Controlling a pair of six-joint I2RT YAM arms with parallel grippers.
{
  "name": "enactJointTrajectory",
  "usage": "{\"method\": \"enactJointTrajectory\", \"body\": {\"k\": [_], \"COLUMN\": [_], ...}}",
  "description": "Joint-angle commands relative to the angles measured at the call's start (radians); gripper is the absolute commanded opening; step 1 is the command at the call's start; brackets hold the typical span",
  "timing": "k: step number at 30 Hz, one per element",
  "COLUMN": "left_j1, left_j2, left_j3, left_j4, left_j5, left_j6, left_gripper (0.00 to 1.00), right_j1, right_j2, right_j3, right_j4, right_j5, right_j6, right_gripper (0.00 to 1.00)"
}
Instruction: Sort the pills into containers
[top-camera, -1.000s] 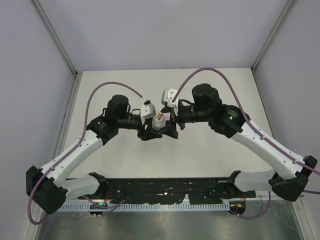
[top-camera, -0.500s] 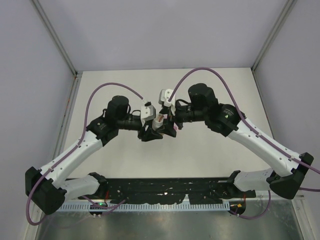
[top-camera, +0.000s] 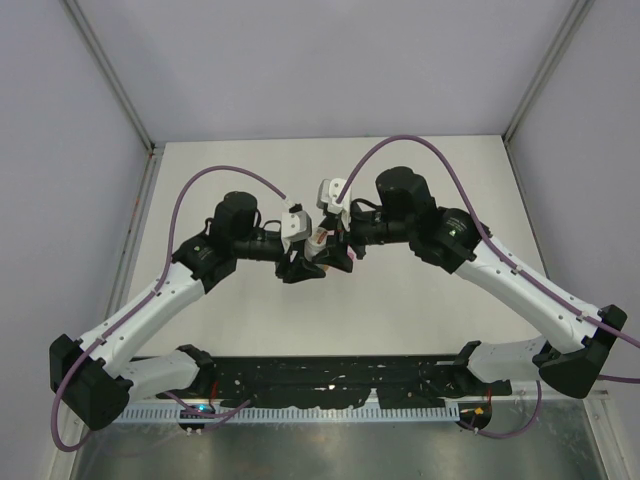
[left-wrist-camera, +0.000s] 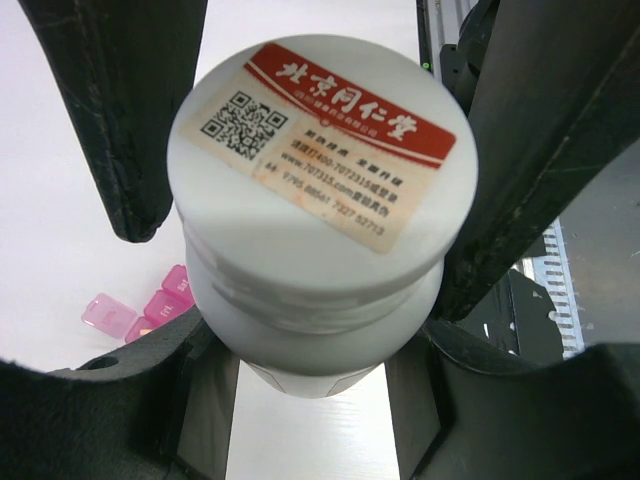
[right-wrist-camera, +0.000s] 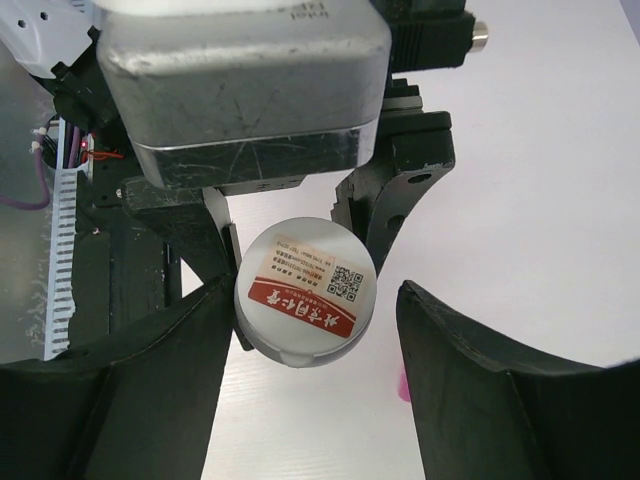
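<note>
Gripping a white bottle (left-wrist-camera: 315, 200) by its body, the left gripper (left-wrist-camera: 310, 390) has its jaws narrowed onto it from both sides, with the cap pointing up at the wrist camera. The right gripper (right-wrist-camera: 315, 300) faces it from the other side and straddles the cap with its jaws apart. In the right wrist view, one finger (right-wrist-camera: 150, 380) lies at the cap's edge, though I cannot tell whether it touches. The other finger (right-wrist-camera: 480, 390) stands off with table showing in the gap. It holds nothing.

A label (left-wrist-camera: 330, 140) covers most of the cap. Its top is a red band carrying white Chinese characters, 北京同仁堂. Below, on a pale orange ground, sit a black QR code (left-wrist-camera: 245, 122) and several lines of small dark print. These include what looks like a web address and strings of digits, too fine to read with certainty.

The pink pill box (left-wrist-camera: 140, 305) lies on the white table (left-wrist-camera: 60, 200) below the raised bottle. It is seen at the lower left of the left wrist view, with a few square translucent compartments showing and the rest hidden behind the gripper. A sliver of the same pink shows in the right wrist view.
</note>
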Motion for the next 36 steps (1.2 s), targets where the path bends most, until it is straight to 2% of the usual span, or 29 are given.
{"method": "enactJointTrajectory", "body": {"k": [1,8,12,17,20,24,29,36], "left_j1": [-0.002,-0.004,-0.004,-0.005,-0.002,-0.002,-0.002,0.001], "left_j2": [-0.025,-0.028,-0.025,-0.02,-0.015,-0.012,0.0,0.003], "left_j3": [0.021,0.02,0.02,0.017,0.017,0.018,0.029,0.026], "left_j4": [0.026,0.026,0.026,0.023,0.023,0.029,0.023,0.032], "left_j5": [0.0,0.001,0.0,-0.02,-0.034,-0.057,-0.077,-0.105], "left_j6": [0.01,0.003,0.003,0.0,-0.005,-0.017,-0.023,-0.034], "left_gripper": [0.0,0.0,0.0,0.01,0.14,0.31,0.41,0.62], "right_j1": [-0.001,-0.001,-0.001,-0.008,-0.017,-0.024,-0.034,-0.047], "right_j2": [0.009,0.015,0.012,0.003,-0.003,-0.013,-0.02,-0.033], "right_j3": [0.003,0.006,0.006,0.005,0.0,-0.005,-0.008,-0.014], "right_j4": [0.041,0.04,0.037,0.034,0.037,0.037,0.037,0.037], "right_j5": [-0.01,-0.019,-0.019,-0.017,-0.019,-0.019,-0.013,-0.011], "right_j6": [0.005,0.009,0.005,0.001,0.001,0.005,0.006,0.005], "right_gripper": [0.68,0.6,0.43,0.33,0.27,0.24,0.22,0.21]}}
